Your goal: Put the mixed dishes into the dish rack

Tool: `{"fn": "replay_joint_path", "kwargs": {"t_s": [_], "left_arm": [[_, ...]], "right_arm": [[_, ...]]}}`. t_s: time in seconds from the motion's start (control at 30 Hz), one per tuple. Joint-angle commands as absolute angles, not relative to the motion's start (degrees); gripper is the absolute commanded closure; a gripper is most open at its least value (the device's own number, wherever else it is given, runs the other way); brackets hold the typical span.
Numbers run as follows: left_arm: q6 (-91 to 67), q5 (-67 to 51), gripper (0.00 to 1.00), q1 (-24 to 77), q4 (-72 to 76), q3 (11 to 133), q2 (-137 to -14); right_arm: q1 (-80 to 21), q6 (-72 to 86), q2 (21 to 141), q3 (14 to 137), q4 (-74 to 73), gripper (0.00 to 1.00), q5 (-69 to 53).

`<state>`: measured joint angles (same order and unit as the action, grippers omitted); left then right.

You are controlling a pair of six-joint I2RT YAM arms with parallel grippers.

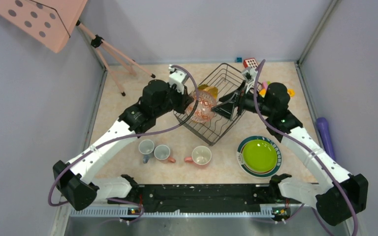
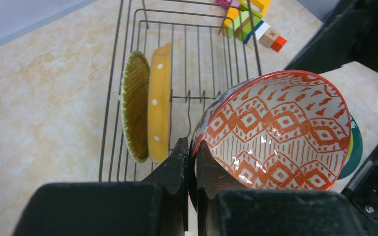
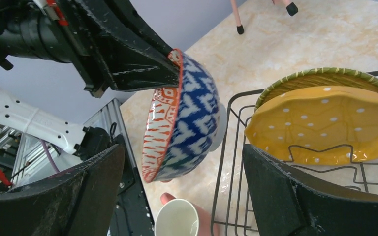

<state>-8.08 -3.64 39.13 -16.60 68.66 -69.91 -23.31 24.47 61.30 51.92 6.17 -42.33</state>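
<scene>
My left gripper (image 1: 191, 102) is shut on the rim of the patterned bowl (image 1: 203, 106), orange inside and blue outside, and holds it tilted on edge above the left side of the dish rack (image 1: 226, 129). In the left wrist view the fingers (image 2: 179, 162) pinch the bowl (image 2: 280, 132). A yellow dotted plate (image 2: 160, 103) and a ribbed plate (image 2: 135, 105) stand in the rack (image 2: 177, 49). My right gripper (image 1: 222, 108) is open over the rack, facing the bowl (image 3: 182, 118). A lime-green plate (image 1: 259, 155) lies on the green-rimmed white plate (image 1: 241, 147).
A grey mug (image 1: 146, 147) and two pink mugs (image 1: 163, 153) (image 1: 201, 155) lie on the table in front of the rack. Toy blocks (image 1: 250, 63) sit behind the rack. A purple cylinder (image 1: 324, 135) lies at the right wall. A pink tripod (image 1: 113, 54) stands back left.
</scene>
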Motion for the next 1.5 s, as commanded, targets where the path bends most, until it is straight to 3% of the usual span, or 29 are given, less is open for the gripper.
{"fn": "replay_joint_path", "kwargs": {"t_s": [0.0, 0.1, 0.27, 0.4, 0.5, 0.73, 1.2, 1.47], "left_arm": [[-6.17, -10.88, 1.0, 39.75, -8.02, 70.49, -69.33], [-10.97, -13.26, 1.0, 38.15, -7.71, 71.12, -69.85], [-26.52, -33.53, 1.0, 27.45, 3.07, 69.07, -71.54], [-32.11, -40.38, 1.0, 25.87, 7.53, 69.45, -73.44], [-33.41, -41.72, 1.0, 25.83, 8.1, 69.95, -74.16], [-34.01, -41.49, 1.0, 25.79, 9.12, 69.41, -73.36], [-33.23, -40.69, 1.0, 25.79, 9.81, 69.33, -74.11], [-32.42, -40.4, 1.0, 25.77, 10.55, 69.32, -74.77]], "right_arm": [[-24.35, 23.42, 62.06, 54.53, 6.56, 0.11, -42.45], [-24.35, 25.31, 61.29, 53.78, 8.72, 0.05, -44.22], [-24.26, 28.2, 58.78, 52.06, 12.84, 0.02, -42.45], [-24.26, 36.34, 59.23, 51.13, 22.37, 0.01, -46.63], [-24.26, 40.67, 58.92, 50.28, 27.59, 0.01, -46.07], [-24.26, 43.59, 59.58, 51.52, 22.48, 0.01, -38.9], [-25.62, 49.86, 60.91, 50.2, 28.72, 0.01, -40.83], [-26.51, 50.17, 61.16, 49.92, 27.44, 0.08, -37.87]]}}
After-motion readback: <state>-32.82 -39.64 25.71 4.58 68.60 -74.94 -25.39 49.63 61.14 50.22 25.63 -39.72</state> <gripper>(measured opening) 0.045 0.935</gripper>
